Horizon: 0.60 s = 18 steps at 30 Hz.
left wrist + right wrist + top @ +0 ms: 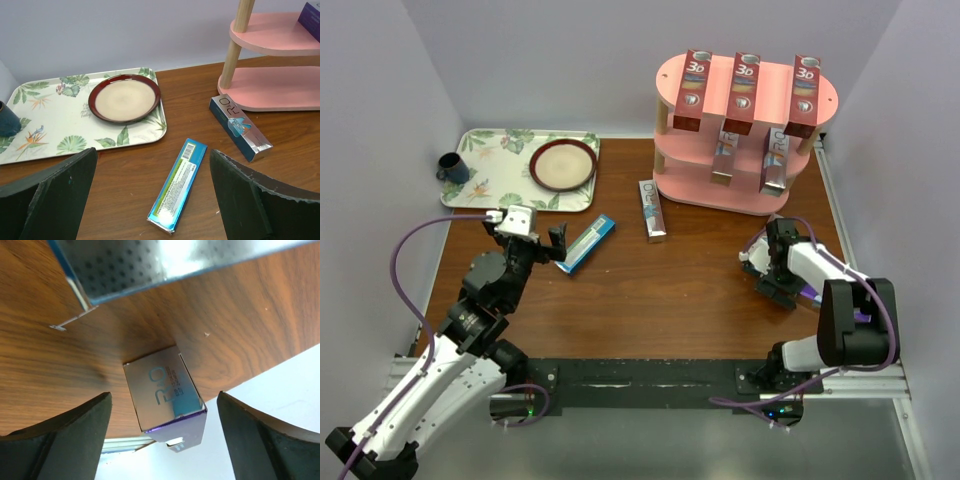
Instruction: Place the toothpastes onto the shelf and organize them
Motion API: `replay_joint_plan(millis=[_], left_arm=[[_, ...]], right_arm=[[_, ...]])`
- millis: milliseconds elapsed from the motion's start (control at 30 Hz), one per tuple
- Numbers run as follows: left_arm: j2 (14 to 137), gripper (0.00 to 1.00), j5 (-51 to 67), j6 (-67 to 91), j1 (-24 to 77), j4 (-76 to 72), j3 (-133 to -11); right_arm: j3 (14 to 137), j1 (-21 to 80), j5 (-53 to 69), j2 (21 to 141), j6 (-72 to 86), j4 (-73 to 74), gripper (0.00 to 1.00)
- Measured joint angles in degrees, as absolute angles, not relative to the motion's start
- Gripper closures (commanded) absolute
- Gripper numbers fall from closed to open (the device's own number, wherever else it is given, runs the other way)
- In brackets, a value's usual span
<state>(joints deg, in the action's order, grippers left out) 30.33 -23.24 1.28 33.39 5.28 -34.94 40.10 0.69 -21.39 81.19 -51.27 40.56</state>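
Observation:
The pink shelf [760, 95] stands at the back right, with three red "3D" toothpaste cartons [745, 92] lying flat on its top board and silver ones [775, 165] on the middle board. A teal carton [588, 244] lies on the table, and in the left wrist view [179, 185] it sits between the fingers of my open left gripper [152, 162], which is held high and level, short of it [545, 252]. A silver-blue carton [653, 210] lies before the shelf [240, 127]. My right gripper [162, 412] is open over a silver-purple carton [162, 400] at the table's right edge [808, 293].
A floral tray [490, 170] at the back left holds a red-rimmed plate [563, 164] and a dark mug [452, 168]. Another silver carton [165, 265] lies close beside the right gripper. The table's right edge runs just past the purple carton.

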Motion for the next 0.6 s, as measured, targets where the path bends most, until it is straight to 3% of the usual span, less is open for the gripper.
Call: replay_joint_plan(millis=[133,333,600], left_arm=[[30.3,0.0,-23.2,1.3,33.4,5.3,-34.9],[30.0,0.0,-23.0,1.3,33.4,5.3,-34.9],[29.2,0.0,-22.7,1.3,33.4,5.3,-34.9]], right_arm=[[40.1,0.7,-20.4,81.4,-51.5,40.6,0.42],[40.1,0.9,-19.6,79.4,-51.5,41.4,0.61],[39.9,3.2,-16.4,71.6,-50.9,43.1,0.73]])
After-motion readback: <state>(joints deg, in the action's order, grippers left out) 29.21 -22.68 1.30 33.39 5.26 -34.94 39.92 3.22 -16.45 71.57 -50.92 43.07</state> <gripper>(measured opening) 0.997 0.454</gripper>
